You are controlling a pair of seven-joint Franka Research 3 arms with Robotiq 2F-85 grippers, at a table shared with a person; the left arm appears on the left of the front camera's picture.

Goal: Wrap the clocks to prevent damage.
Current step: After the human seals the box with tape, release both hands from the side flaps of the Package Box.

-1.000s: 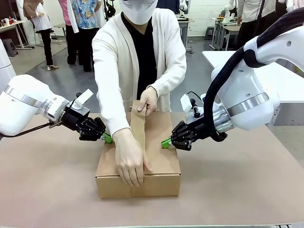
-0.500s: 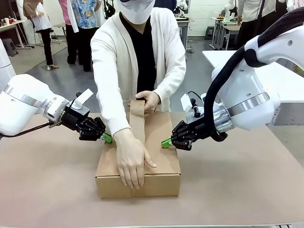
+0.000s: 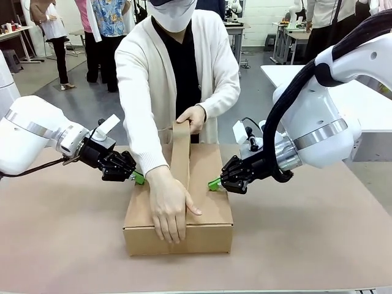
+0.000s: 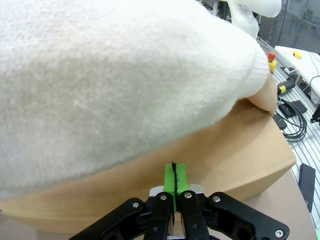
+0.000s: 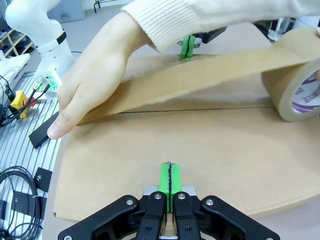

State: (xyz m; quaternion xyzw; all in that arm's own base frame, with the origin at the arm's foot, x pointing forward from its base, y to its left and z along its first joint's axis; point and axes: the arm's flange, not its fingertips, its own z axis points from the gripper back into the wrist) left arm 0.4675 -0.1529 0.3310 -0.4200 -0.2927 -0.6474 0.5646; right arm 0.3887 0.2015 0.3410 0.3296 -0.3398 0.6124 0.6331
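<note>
L pincer [image 3: 139,178] & R pincer [image 3: 213,184] closed tight, empty, tips at box [image 3: 211,205] on plain brown worktop [image 3: 67,245]; ppl [image 3: 110,24] standing in bg.

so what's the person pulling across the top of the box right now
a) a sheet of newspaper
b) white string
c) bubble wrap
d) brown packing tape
d, a strip of brown tape runs off the roll at the far side to the near hand, which presses it onto the front edge of the cardboard box.
</note>
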